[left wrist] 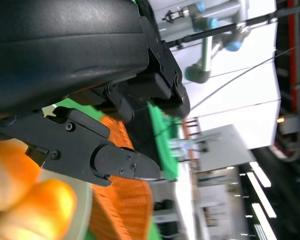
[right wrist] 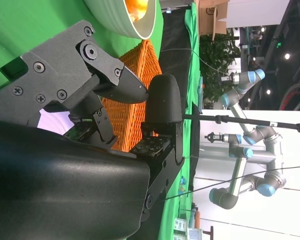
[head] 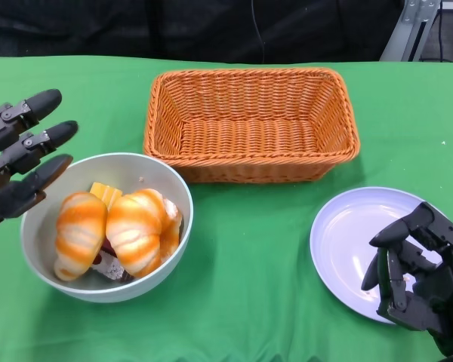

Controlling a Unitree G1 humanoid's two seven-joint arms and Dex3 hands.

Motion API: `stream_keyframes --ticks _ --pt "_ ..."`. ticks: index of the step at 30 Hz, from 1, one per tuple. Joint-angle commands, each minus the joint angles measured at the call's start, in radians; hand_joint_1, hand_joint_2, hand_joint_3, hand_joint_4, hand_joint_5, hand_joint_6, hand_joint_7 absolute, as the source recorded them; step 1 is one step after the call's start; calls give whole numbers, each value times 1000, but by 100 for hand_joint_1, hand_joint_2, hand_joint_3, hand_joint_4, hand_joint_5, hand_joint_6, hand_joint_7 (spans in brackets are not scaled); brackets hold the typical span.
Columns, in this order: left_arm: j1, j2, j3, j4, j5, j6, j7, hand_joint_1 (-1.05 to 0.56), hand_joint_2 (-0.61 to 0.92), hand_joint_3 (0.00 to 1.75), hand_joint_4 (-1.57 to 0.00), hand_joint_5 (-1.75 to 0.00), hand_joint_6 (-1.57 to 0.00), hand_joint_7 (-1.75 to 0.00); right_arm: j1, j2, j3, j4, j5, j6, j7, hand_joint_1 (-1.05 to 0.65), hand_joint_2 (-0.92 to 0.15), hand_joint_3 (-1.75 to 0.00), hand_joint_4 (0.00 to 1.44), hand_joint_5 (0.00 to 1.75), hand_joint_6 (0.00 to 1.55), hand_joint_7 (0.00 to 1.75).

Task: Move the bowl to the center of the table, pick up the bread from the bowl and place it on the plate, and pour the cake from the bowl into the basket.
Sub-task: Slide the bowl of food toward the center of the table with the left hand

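A pale grey bowl (head: 128, 170) stands at the table's left and holds two orange-and-white bread rolls (head: 136, 226) over pieces of cake (head: 106, 194). My left hand (head: 23, 158) is beside the bowl's left rim with its fingers stretched out and apart, holding nothing. In the left wrist view the bread (left wrist: 35, 200) and bowl rim (left wrist: 82, 215) lie just past the fingers (left wrist: 115, 165). The orange wicker basket (head: 249, 136) stands at the back centre. The white plate (head: 347, 241) lies at the right. My right hand (head: 419, 275) hovers over the plate's right edge, its fingers loosely bent and holding nothing.
Green cloth covers the table, with a bare strip between the bowl and the plate in front of the basket. The right wrist view shows the basket (right wrist: 135, 110) and the bowl (right wrist: 117, 20) beyond the hand. Robot arms on stands are in the background.
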Motion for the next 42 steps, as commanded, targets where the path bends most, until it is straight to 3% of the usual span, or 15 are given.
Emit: stream_keyframes --ticks 1,7,15,18,23,27,34,42 --pt "-21 54 -27 84 108 -88 85 -63 92 25 -30 0 -36 0 -2 -14 -11 5 -13 -24 -9 1 -55 -124 78 171 65 151" --pt "-54 95 -70 229 245 -199 235 -71 92 37 -20 0 -25 0 1 -14 -15 12 3 -32 1 1 -55 -127 77 174 65 154" --pt "-85 124 -116 331 309 -187 338 -79 92 46 -14 -1 -17 0 -2 -14 -17 21 11 -39 11 1 -54 -127 77 174 65 154" --pt "-95 129 -130 358 293 -154 304 -80 92 50 -13 0 -14 0 1 -13 -17 17 -3 -41 5 0 -54 -128 76 174 65 154" --pt "-109 109 -109 349 171 -19 115 -82 92 51 -2 0 -4 0 1 -9 -17 16 -4 -46 3 1 -54 -127 77 175 64 155" --pt "-108 110 -121 327 142 72 57 -86 92 53 0 0 0 0 5 -9 -15 8 -11 -42 -5 1 -55 -126 77 174 65 155" --pt "-91 103 -142 261 138 208 30 -90 92 67 0 0 0 0 8 -12 -16 1 0 -28 -2 1 -56 -125 77 174 65 154" --pt "-67 69 -142 208 117 276 63 -87 92 67 -2 -1 -3 -1 4 -11 -17 11 2 -43 2 1 -54 -127 78 174 66 154"
